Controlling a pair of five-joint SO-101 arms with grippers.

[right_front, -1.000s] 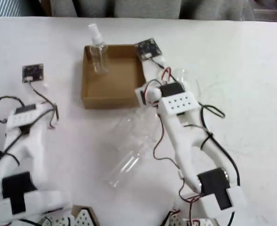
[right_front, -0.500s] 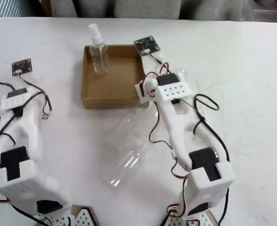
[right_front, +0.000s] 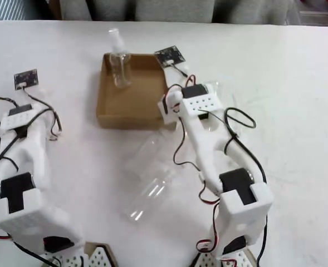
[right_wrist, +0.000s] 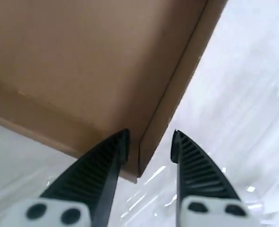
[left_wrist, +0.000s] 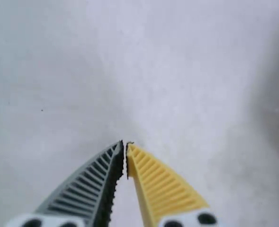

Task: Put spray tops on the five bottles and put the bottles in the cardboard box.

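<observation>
Right hand (right_wrist: 149, 136): narrowly parted and holding nothing. It straddles the near right corner of the cardboard box (right_front: 136, 100), one finger inside the wall and one outside.
Left hand (left_wrist: 126, 144): fingers pressed together, empty, over bare bench (right_front: 286, 83) well left of the box.
Capped bottle (right_front: 120, 65): stands upright in the box's far left corner, spray top on.
Uncapped bottles: two clear ones lie on the bench in front of the box's near wall, one (right_front: 152, 158) just beside it and another (right_front: 146, 199) farther out.
Step in hand: probably pinching the box wall to steady or shift the box.
Doing it well: seat the wall deep between the fingers before closing. Slide the box flat rather than lifting it, so the standing bottle does not topple and the lying ones are not knocked.
</observation>
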